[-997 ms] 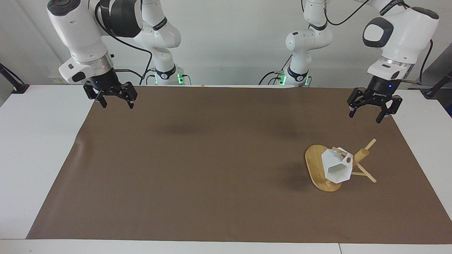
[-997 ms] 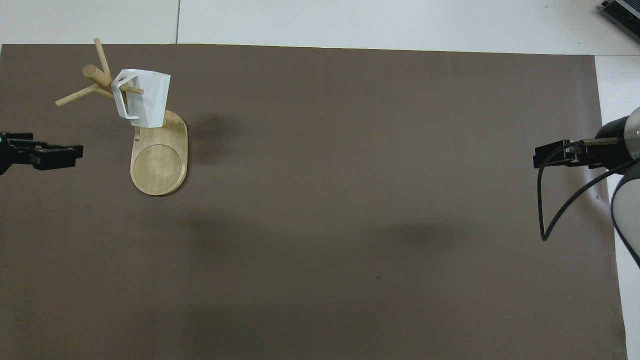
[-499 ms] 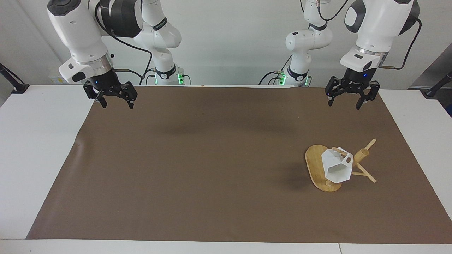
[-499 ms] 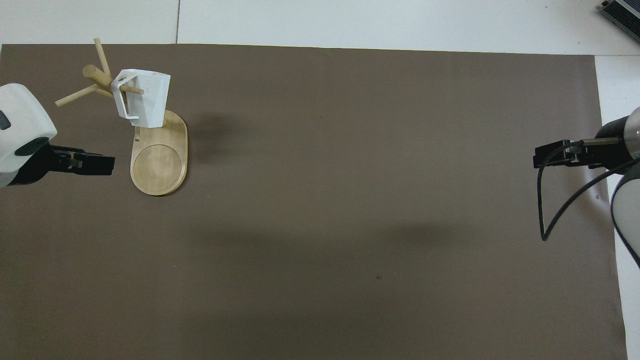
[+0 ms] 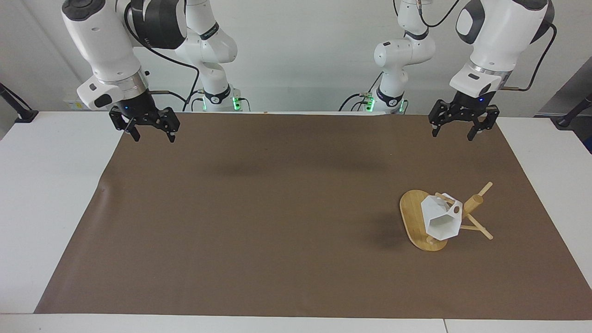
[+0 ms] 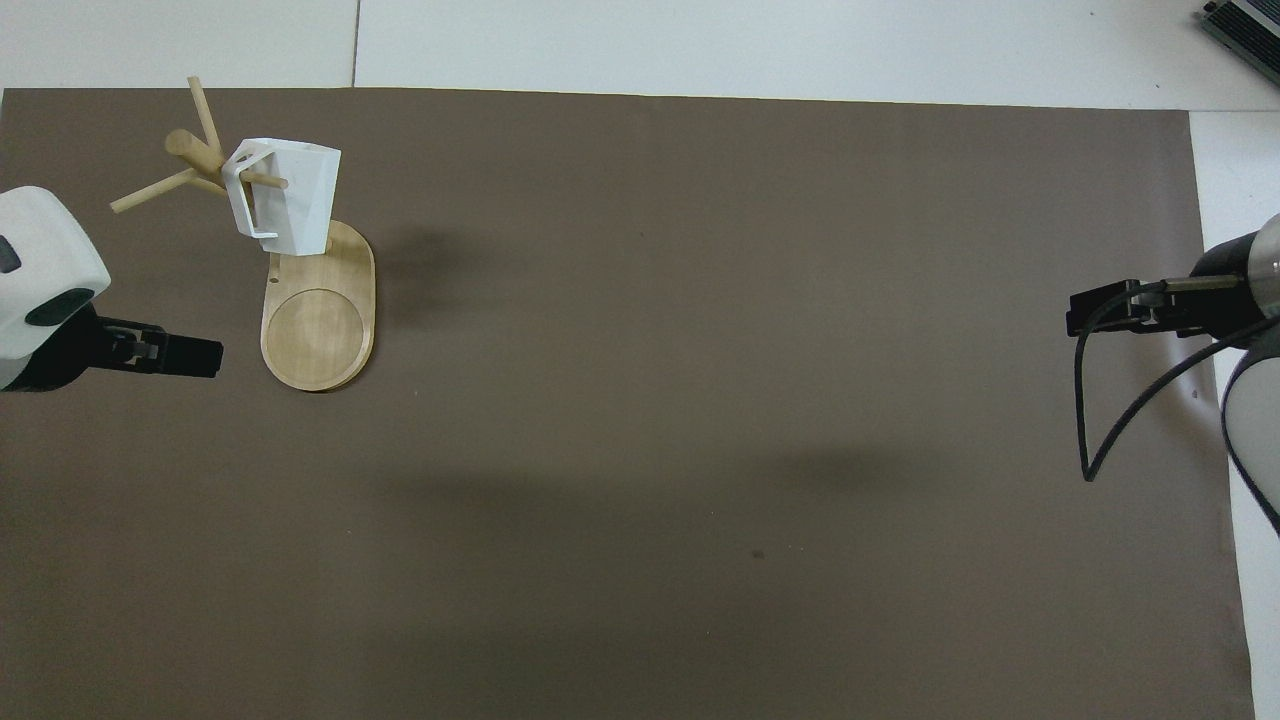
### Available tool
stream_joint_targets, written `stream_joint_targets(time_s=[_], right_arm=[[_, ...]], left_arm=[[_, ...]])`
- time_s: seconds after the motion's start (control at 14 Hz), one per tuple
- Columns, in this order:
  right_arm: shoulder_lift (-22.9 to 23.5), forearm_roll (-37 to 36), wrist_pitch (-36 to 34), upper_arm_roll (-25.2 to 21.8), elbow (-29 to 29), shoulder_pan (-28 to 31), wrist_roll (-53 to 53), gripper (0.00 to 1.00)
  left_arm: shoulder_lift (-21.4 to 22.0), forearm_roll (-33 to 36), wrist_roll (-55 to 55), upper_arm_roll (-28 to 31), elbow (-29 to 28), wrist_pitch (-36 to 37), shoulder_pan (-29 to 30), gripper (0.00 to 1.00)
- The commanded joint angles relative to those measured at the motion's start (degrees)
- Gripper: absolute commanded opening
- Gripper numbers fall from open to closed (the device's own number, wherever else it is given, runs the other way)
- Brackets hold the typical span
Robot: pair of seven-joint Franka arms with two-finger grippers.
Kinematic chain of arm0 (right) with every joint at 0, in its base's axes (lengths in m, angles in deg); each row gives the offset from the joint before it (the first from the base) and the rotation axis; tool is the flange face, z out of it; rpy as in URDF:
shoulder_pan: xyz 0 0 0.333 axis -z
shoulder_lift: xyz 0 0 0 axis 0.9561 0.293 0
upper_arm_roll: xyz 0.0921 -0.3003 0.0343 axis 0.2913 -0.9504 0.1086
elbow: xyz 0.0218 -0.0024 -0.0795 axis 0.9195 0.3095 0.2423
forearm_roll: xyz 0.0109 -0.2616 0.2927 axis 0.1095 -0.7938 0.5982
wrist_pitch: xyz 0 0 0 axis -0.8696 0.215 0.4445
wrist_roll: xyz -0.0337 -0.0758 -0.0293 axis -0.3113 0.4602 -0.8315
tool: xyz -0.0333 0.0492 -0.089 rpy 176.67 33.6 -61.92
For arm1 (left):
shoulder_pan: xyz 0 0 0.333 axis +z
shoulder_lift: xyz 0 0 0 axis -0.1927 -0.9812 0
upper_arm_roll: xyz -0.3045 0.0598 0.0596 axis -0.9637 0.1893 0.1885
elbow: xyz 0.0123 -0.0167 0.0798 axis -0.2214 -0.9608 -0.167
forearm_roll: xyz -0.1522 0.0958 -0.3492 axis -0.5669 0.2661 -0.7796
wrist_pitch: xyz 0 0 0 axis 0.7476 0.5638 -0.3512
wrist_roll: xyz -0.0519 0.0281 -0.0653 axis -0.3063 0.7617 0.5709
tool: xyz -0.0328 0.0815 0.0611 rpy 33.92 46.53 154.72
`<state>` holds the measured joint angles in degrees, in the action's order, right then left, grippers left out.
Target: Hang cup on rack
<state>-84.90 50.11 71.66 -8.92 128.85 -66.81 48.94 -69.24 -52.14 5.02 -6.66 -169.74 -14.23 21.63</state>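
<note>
The white faceted cup (image 5: 440, 218) (image 6: 292, 198) hangs by its handle on a peg of the bamboo rack (image 5: 412, 217) (image 6: 318, 325). The rack stands on the mat toward the left arm's end of the table. My left gripper (image 5: 452, 134) (image 6: 198, 357) hovers open and empty over the mat, apart from the rack and well above it. My right gripper (image 5: 154, 137) (image 6: 1085, 312) waits open and empty above the mat's edge at the right arm's end.
A brown mat (image 5: 277, 208) covers most of the white table (image 5: 46, 185). A dark device (image 6: 1245, 25) sits at the table's corner farthest from the robots, at the right arm's end.
My left gripper rose and swung from the table's end toward the middle, then eased slightly back. Cup, rack and right arm have not moved.
</note>
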Motion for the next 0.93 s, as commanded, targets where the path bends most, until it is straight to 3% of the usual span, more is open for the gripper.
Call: stream_joint_targets(time_s=[0.0,0.28,0.5,0.64,0.85], right_arm=[[-0.89,1.01,0.87,0.26,1.14,0.61,0.18,1.00],[-0.89,1.01,0.78,0.35,1.14,0.61,0.18,1.00],[-0.89,1.01,0.78,0.26,1.14,0.61,0.18,1.00],[-0.89,0.92,0.78,0.35,1.14,0.61,0.18,1.00],[-0.89,0.92,0.69,0.35,1.14,0.53,0.18,1.00]], left_arm=[[0.82,1.08,-0.72,0.19,0.20,1.68,0.90,1.00],[0.39,1.08,-1.16,0.19,0.99,1.50,0.99,1.00],[-1.11,1.17,-1.16,0.19,4.76,2.89,0.91,1.00],[-2.51,2.21,-1.16,0.37,8.71,7.62,0.56,1.00],[-4.54,3.28,-1.07,8.94,13.55,11.51,-7.50,1.00]])
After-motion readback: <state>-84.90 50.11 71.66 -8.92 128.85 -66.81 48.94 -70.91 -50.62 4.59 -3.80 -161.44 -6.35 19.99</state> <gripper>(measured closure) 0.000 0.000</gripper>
